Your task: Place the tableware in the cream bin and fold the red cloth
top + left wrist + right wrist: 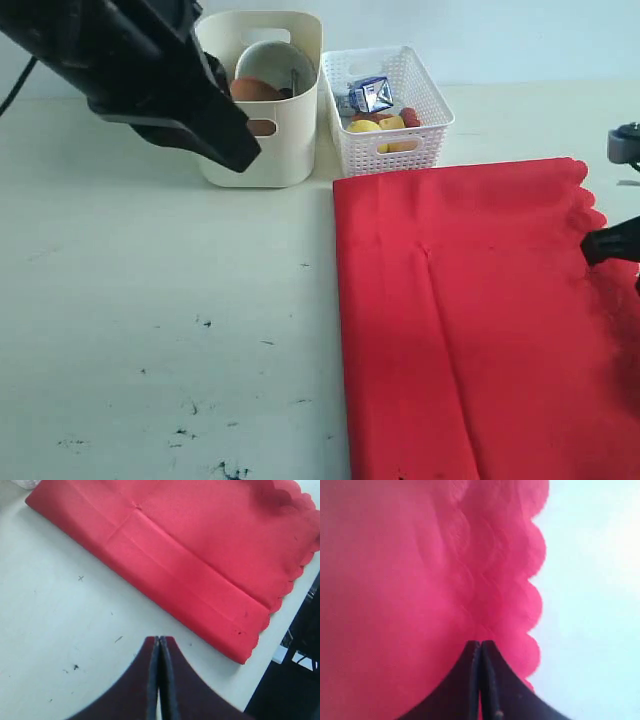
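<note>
The red cloth [470,320] lies folded on the right half of the table, its scalloped edge toward the right side. My right gripper [480,643] is shut just above that scalloped edge [532,595] with nothing seen between its fingers; it shows at the right border of the exterior view [590,248]. My left gripper [159,639] is shut and empty, raised over bare table beside the cloth [200,555]. In the exterior view its arm [150,70] hangs in front of the cream bin [290,150]. A white bowl [275,62] and a brown plate [255,90] sit in the bin.
A white lattice basket [395,150] stands right of the cream bin, holding a milk carton [372,95], a lemon [365,127] and other food. The pale table [150,330] left of the cloth carries dark specks. The table's edge [260,680] runs close past the cloth's end.
</note>
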Robot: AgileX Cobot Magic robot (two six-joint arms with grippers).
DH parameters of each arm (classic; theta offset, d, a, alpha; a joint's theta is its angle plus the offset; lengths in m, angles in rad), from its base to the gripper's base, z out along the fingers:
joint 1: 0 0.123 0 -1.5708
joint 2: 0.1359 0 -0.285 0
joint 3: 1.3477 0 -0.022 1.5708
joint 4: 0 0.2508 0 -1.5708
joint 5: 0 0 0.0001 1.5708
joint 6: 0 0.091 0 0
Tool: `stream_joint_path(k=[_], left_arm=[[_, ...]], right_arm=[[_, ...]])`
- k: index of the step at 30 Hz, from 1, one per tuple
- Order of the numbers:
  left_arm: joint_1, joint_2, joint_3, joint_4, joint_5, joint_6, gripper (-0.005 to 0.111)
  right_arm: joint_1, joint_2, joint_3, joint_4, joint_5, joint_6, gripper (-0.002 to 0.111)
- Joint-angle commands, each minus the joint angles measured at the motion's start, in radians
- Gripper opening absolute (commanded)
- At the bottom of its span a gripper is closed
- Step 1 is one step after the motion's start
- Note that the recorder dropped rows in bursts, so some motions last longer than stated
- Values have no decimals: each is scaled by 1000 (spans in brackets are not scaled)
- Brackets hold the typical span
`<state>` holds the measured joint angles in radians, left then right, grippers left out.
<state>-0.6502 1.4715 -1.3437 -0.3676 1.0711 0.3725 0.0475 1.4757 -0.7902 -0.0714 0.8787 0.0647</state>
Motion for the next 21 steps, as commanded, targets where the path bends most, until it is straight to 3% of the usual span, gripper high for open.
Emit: stream_joint_path(k=[1, 3, 8, 12, 21], left_arm=[[3, -98, 63, 26, -58, -48, 0], [3, -165, 116, 51, -99, -76, 0], [3, -360, 239, 91, -137, -123, 0], [3, -508, 307, 109, -139, -148, 0], [3, -848, 485, 210, -143, -269, 0]], right_arm=[[-2, -20, 6, 239, -75, -185, 0], [3, -13, 6, 357, -112, -293, 0], [176, 25, 3, 345, -268, -280, 0], [248, 90, 3, 340, -354, -270, 0], [278, 229, -1, 338, -468, -270, 0]])
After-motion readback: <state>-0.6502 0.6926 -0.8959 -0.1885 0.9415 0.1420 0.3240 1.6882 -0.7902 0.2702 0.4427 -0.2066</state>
